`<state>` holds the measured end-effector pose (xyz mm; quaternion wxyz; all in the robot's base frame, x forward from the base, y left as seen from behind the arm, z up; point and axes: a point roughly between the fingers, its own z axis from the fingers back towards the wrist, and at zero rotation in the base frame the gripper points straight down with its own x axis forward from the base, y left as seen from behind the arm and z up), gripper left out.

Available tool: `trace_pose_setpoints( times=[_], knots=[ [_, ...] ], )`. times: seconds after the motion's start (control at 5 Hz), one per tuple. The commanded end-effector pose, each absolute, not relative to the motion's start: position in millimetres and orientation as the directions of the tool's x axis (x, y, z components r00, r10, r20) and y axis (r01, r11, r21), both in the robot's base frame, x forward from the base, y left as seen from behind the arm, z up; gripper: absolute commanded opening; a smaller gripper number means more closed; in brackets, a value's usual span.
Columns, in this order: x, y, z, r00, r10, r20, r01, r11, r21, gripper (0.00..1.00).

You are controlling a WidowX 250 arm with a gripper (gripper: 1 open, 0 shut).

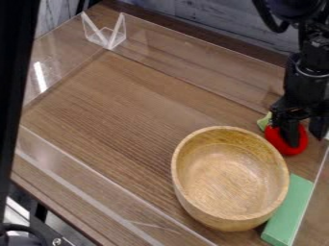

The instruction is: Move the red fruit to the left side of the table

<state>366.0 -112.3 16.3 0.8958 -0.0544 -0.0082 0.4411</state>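
The red fruit point(288, 144) lies on the brown wood-grain table point(129, 106) at its far right, just behind the wooden bowl, with a bit of green leaf showing at its left. My gripper point(293, 123) hangs straight down over it. Its dark fingers point(279, 115) reach down on either side of the fruit's top and hide part of it. Whether the pads press on the fruit I cannot tell. The fruit still rests on the tabletop.
A round light wooden bowl point(232, 176) stands at the front right, touching or nearly touching the fruit. A flat light-green block point(293, 211) lies at the bowl's right. Low clear acrylic walls point(103, 31) edge the table. Bare wood stretches to the left.
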Motion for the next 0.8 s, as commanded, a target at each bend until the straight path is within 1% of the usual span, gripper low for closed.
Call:
trace_pose_setpoints(
  times=[0.0, 0.4, 0.6],
  knots=[
    [369.9, -84.2, 12.5, 0.649, 0.761, -0.006, -0.758, 0.646, -0.089, 0.00],
    [374.2, -66.0, 66.0, 0.715, 0.699, 0.003, -0.688, 0.704, -0.175, 0.00],
    [370.8, -36.2, 89.8, 0.718, 0.695, 0.024, -0.677, 0.706, -0.207, 0.00]
  ],
)
